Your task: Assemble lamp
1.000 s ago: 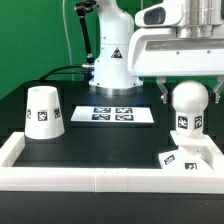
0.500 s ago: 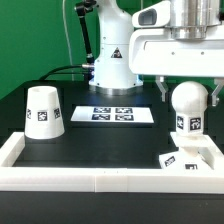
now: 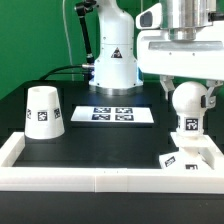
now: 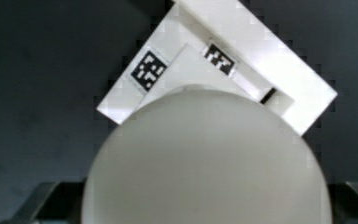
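Observation:
The white ball-topped bulb (image 3: pixel 190 101) stands upright over the flat square base (image 3: pixel 186 157) at the exterior view's right. Its stem sits in the base. My gripper (image 3: pixel 189 93) comes straight down with a finger on each side of the ball and is shut on it. In the wrist view the bulb (image 4: pixel 202 160) fills most of the picture between the dark fingers of my gripper (image 4: pixel 197 206), with the tagged base (image 4: pixel 247 75) below it. The cone-shaped shade (image 3: pixel 43 110) stands alone at the exterior view's left.
The marker board (image 3: pixel 115 114) lies flat in the middle of the black table. A low white wall (image 3: pixel 100 178) runs along the front and up both sides; the base lies in its right corner. The arm's white pedestal (image 3: pixel 112 62) stands behind.
My gripper and the bulb have turned together. The shade, base and marker board have not moved.

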Robot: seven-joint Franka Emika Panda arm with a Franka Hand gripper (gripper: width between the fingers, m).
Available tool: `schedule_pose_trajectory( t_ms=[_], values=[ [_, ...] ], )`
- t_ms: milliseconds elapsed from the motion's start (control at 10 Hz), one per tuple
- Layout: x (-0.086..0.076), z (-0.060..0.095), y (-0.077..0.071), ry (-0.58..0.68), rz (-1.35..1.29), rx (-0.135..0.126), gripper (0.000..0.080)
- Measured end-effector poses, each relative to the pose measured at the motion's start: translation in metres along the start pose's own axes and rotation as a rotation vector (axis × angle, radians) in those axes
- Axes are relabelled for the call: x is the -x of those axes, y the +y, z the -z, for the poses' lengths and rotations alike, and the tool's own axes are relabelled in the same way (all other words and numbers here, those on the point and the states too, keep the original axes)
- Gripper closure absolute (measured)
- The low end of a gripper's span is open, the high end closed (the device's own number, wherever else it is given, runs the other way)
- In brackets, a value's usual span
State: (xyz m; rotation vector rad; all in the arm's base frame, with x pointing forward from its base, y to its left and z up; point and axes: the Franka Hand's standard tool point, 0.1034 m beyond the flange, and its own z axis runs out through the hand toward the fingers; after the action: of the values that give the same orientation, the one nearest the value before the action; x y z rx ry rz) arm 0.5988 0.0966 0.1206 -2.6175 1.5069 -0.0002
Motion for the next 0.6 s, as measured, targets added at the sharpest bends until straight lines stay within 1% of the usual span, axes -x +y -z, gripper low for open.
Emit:
schedule_pose_trajectory(
  t_ms=[300, 400, 600],
  values=[
    [-0.0012, -0.0008, -0.0001, -0.057, -0.365, -0.023, 0.0220],
    [-0.0028, -0.0007, 0.0003, -0.064, -0.404, -0.026, 0.0220],
    [-0.0049, -0.0005, 0.0027, -0.089, -0.570, -0.018, 0.0220]
  ],
)
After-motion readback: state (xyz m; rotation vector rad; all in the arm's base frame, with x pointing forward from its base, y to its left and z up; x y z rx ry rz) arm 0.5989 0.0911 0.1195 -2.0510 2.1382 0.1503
